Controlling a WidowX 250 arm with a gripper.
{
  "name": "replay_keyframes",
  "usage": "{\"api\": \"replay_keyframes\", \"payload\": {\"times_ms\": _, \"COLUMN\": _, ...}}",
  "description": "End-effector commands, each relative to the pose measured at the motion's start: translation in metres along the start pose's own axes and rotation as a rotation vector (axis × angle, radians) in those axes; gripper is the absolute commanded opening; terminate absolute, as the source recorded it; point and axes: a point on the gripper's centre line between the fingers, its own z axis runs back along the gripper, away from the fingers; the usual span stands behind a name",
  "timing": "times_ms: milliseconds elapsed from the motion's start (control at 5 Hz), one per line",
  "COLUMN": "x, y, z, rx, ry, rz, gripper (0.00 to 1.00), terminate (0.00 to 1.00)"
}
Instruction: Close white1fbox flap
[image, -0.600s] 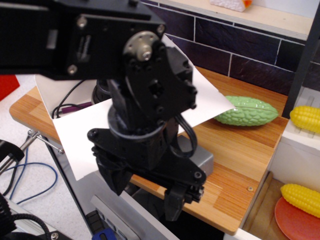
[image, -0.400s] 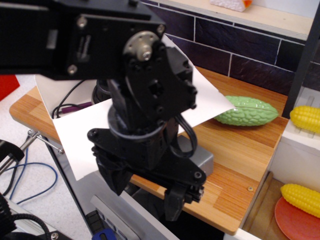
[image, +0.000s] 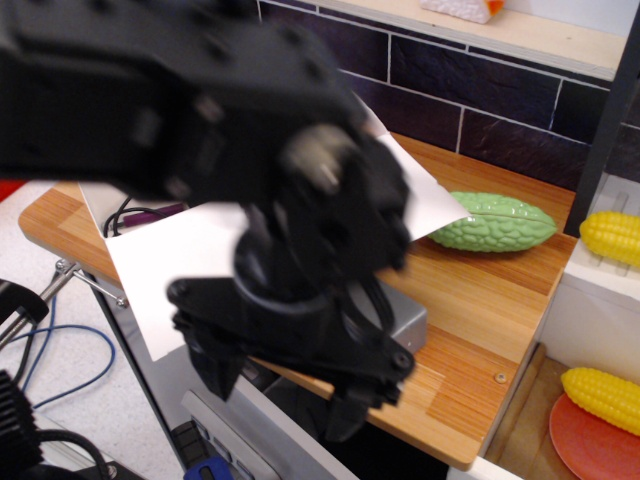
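Note:
The white1fbox stands open on the wooden table, mostly hidden behind my black arm. One white flap (image: 155, 265) sticks out toward the front left. Another white panel (image: 425, 200) shows at the right of the arm. The box's opening (image: 135, 212) shows a black cable and a purple item inside. No barcode or blue stripe is visible. My gripper (image: 345, 395) hangs low in front of the table's front edge, dark and motion-blurred, so its jaws cannot be read. It holds nothing that I can see.
A small grey block (image: 402, 316) lies on the wooden table (image: 480, 320) right of the arm. A green bitter gourd (image: 495, 222) lies behind it. Corn cobs (image: 610, 236) and a red plate (image: 590, 440) are at the right. Cables (image: 60, 360) hang at the lower left.
My arm is now blurred with motion. Its upper body has swung right and down, and the wrist has shifted. The box and its flaps have not moved.

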Motion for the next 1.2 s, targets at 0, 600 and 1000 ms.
{"api": "replay_keyframes", "payload": {"times_ms": 0, "x": 0.01, "y": 0.007, "z": -0.016, "rx": 0.012, "ry": -0.064, "rz": 0.298, "gripper": 1.0, "terminate": 0.0}}
{"api": "replay_keyframes", "payload": {"times_ms": 600, "x": 0.057, "y": 0.028, "z": -0.039, "rx": 0.158, "ry": -0.197, "rz": 0.468, "gripper": 1.0, "terminate": 0.0}}
{"api": "replay_keyframes", "payload": {"times_ms": 1000, "x": 0.064, "y": 0.031, "z": -0.008, "rx": 0.273, "ry": -0.236, "rz": 0.393, "gripper": 1.0, "terminate": 0.0}}
